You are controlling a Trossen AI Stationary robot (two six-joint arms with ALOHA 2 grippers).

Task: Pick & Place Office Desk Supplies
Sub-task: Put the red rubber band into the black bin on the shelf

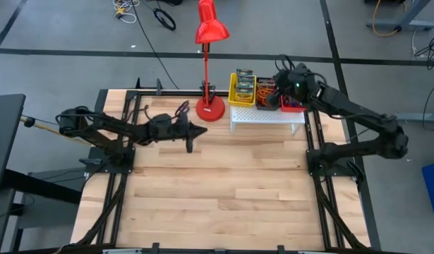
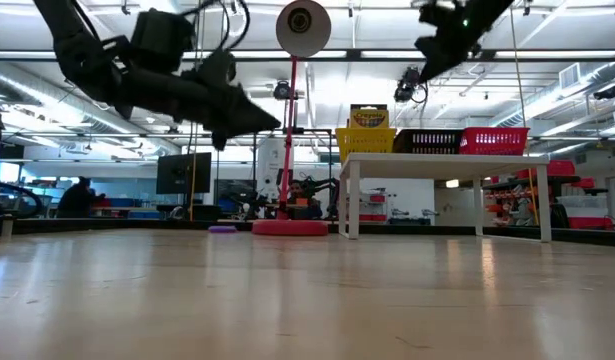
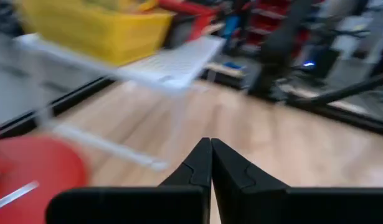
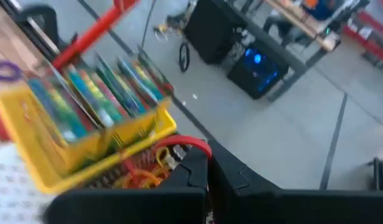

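Observation:
Several yellow-and-green crayon boxes (image 4: 98, 93) stand upright in a yellow basket (image 1: 234, 97) on the white stand (image 1: 269, 118) at the table's far edge. Beside it a black basket (image 1: 266, 95) holds orange and red rubber bands (image 4: 141, 177). My right gripper (image 4: 207, 163) hangs over the black basket, shut on a red rubber band (image 4: 190, 144). A purple band (image 2: 222, 228) lies on the table near the lamp. My left gripper (image 1: 201, 131) hovers above the table left of the lamp's base, shut with nothing between its fingers (image 3: 197, 162). My right gripper pinches the red rubber band at one spot of its loop (image 4: 203, 149) between the two fingertips. The fingers slant downward, coming from the table's right. The band's free part arcs out beside the tips, lifted clear above the black basket.
A tall red desk lamp (image 1: 210, 70) stands on its round base (image 1: 210, 108) just left of the white stand. A red basket (image 1: 293, 106) sits at the stand's right end. Bare wooden tabletop (image 1: 224, 190) stretches toward the near edge.

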